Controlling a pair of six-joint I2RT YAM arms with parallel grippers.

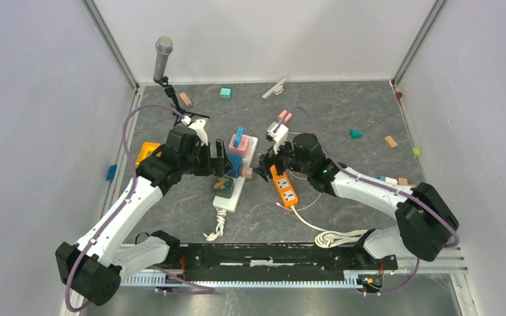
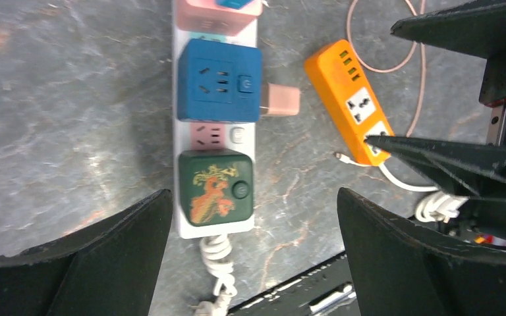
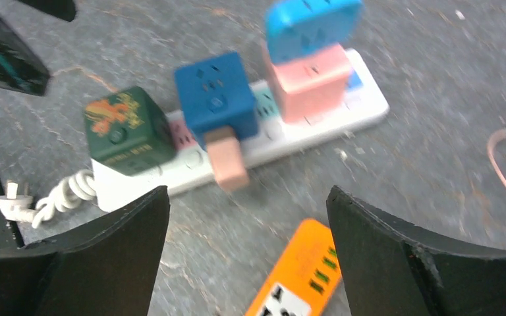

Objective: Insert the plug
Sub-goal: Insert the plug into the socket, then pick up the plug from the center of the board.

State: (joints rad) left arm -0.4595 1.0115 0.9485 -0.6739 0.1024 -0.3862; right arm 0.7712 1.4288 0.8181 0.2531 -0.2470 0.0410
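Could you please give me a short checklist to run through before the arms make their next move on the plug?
1. The pink plug meets the side of the blue cube adapter: ok.
2. Plug pushed fully home: cannot tell.
3. The right gripper is open, with nothing between its fingers: ok.
4. The left gripper is open and empty: ok.
5. The orange power strip lies apart from the white power strip: ok.

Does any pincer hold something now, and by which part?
Nothing is held. The left pincer and the right pincer are both open and empty; neither touches the pink plug.
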